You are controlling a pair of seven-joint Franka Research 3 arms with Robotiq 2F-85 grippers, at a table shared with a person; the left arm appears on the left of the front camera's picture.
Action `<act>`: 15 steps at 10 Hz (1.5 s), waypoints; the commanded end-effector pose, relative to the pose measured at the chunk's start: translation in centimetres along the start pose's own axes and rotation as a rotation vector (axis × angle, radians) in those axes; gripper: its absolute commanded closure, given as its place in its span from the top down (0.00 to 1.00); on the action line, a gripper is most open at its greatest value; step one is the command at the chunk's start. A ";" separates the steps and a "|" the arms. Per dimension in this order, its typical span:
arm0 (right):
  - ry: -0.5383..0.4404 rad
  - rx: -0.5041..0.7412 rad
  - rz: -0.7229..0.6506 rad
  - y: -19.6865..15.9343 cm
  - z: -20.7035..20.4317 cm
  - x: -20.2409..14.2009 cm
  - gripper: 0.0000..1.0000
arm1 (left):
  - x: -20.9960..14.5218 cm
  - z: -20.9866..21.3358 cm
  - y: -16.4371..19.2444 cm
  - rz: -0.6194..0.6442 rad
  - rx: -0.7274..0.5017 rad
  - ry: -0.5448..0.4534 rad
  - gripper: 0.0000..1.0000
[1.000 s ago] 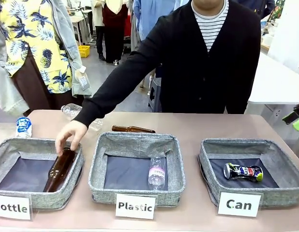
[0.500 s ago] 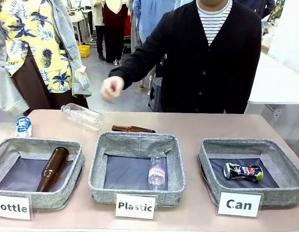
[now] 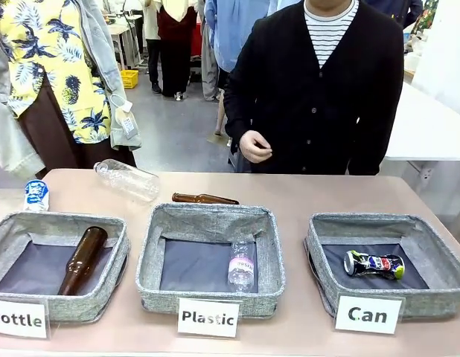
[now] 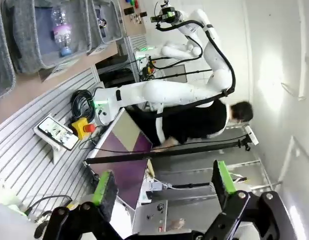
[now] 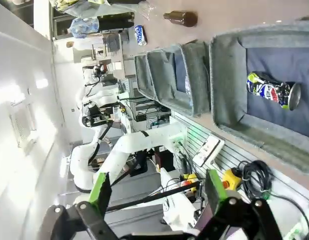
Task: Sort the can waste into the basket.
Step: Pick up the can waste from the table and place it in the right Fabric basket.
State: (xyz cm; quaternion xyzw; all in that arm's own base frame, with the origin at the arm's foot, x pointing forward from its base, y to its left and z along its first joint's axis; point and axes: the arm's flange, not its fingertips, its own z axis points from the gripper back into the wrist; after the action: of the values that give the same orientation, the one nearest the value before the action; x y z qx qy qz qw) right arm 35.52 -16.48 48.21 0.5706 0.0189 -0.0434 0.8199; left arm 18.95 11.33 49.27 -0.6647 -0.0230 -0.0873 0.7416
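One dented can (image 3: 374,265) lies in the Can basket (image 3: 364,222) at 4 o'clock in the front view, and the blue can (image 3: 36,195) sits on the table (image 3: 327,193) at 9 o'clock. In the left wrist view, the left gripper (image 4: 164,182) is spread and empty. In the right wrist view, the right gripper (image 5: 157,189) is spread and empty, with the dented can at 2 o'clock.

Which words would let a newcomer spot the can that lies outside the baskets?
Take the Bottle basket, leftmost of the three grey ones. Just beyond its far left corner, on the bare tabletop, sits the blue can. It is short, blue with white print, unlike the clear plastic bottle and the brown glass bottle lying to its right.
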 end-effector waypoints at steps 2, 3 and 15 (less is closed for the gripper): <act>0.006 -0.055 0.038 0.9 -0.3 -0.2 1.00 | 0.0 0.2 -0.8 0.013 -0.051 -0.023 1.00; 0.006 -0.055 0.038 0.9 -0.3 -0.2 1.00 | 0.0 0.2 -0.8 0.013 -0.051 -0.023 1.00; 0.006 -0.055 0.038 0.9 -0.3 -0.2 1.00 | 14.9 -2.8 -3.4 0.269 0.792 -0.145 1.00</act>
State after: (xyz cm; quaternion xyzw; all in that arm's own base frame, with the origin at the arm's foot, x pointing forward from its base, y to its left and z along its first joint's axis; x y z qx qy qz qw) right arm 35.67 -15.66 48.92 0.5590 0.0156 -0.0334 0.8283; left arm 29.94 6.71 53.83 -0.4644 -0.0496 -0.0004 0.8842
